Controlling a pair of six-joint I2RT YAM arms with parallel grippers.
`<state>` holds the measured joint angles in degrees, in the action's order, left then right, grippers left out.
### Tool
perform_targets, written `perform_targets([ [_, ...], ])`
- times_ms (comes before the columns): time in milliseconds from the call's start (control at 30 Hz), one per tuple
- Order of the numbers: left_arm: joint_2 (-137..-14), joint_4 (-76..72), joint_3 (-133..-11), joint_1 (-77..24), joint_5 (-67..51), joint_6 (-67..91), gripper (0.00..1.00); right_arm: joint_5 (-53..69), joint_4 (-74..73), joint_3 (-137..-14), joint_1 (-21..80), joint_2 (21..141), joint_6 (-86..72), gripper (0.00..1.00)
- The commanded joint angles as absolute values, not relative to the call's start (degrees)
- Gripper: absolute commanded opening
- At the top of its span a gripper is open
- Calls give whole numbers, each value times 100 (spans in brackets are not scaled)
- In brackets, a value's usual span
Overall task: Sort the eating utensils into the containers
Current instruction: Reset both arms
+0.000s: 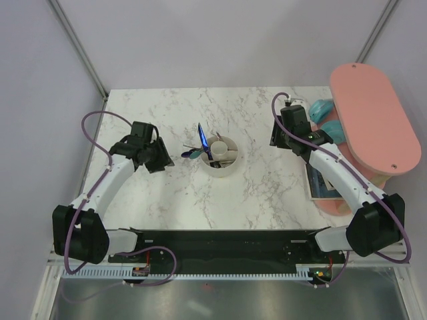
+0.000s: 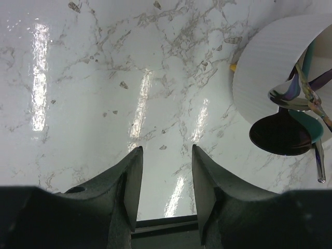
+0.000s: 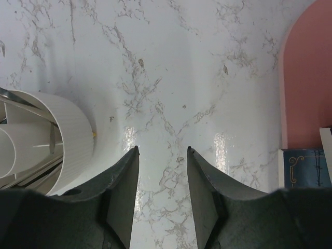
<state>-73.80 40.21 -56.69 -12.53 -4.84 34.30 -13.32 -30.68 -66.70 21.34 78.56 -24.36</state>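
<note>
A white round container (image 1: 221,155) stands mid-table with several eating utensils (image 1: 203,143) standing in it, a blue-handled one leaning up and left. In the left wrist view the container (image 2: 270,67) is at the upper right, with a black spoon bowl (image 2: 280,134) and shiny iridescent spoons (image 2: 298,93) sticking out over its rim. In the right wrist view the container (image 3: 62,135) is at the left edge. My left gripper (image 2: 166,149) is open over bare marble, left of the container. My right gripper (image 3: 162,149) is open and empty, right of the container.
A large pink oval board (image 1: 373,120) sits raised at the right edge, its corner in the right wrist view (image 3: 308,78). A teal object (image 1: 323,110) and a dark blue booklet (image 1: 327,187) lie beside and under the board.
</note>
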Motion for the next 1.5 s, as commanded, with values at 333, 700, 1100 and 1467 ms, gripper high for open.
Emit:
perform_targets([
  [333,-7260,3771,-6003,-1037,-870,3401,50,-1169,-3181,-6864,1907,7901,-2584,50],
  [700,-7400,3630,-5932,-932,-984,3217,50,-1301,-3190,-6759,1907,7893,-2672,50],
  [1100,-7602,3551,-6029,-923,-1142,3191,49,-1222,-3173,-6548,1890,7857,-2795,50],
  [1467,-7585,3551,-6020,-923,-1099,3173,49,-1090,-3173,-6829,1890,8121,-2778,50],
])
